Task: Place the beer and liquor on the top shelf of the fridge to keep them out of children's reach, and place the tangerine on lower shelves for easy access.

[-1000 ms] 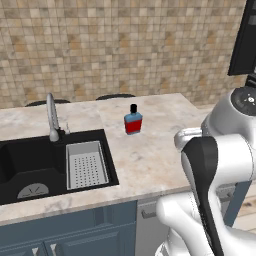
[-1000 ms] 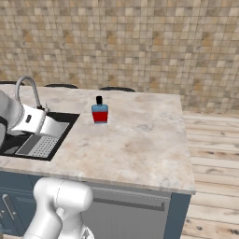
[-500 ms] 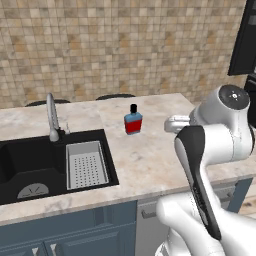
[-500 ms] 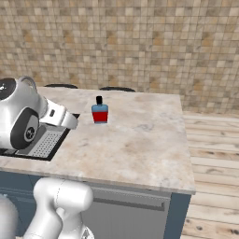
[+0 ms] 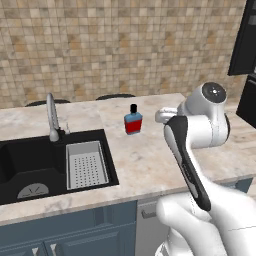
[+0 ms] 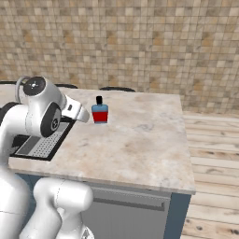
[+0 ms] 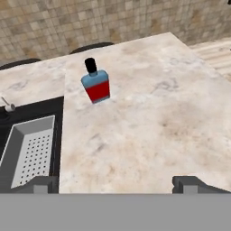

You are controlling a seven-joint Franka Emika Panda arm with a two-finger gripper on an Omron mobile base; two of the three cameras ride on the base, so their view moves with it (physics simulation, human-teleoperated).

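The liquor (image 5: pixel 133 123) stands upright on the marble counter (image 5: pixel 150 160), a squat bottle with blue shoulders, a red body and a black cap. It also shows in the right base view, the liquor (image 6: pixel 99 113), just right of my wrist. In the hand view the liquor (image 7: pixel 96 87) sits ahead and left of centre. My gripper (image 7: pixel 116 183) is open and well short of it. Its fingertips (image 7: pixel 45 184) are far apart with nothing between them. The beer and the tangerine are out of view. A black fridge panel (image 5: pixel 244 40) stands at the far right; its shelves are hidden.
A black sink (image 5: pixel 30 165) with a grey drain rack (image 5: pixel 86 164) and a faucet (image 5: pixel 51 117) lies left of the bottle. The counter ends at its right edge (image 6: pixel 186 140) above a wooden floor (image 6: pixel 214 140). A tiled wall backs the counter.
My arm has swung up and forward, bringing the hand over the counter toward the liquor. The bottle has not moved and the jaws have stayed open.
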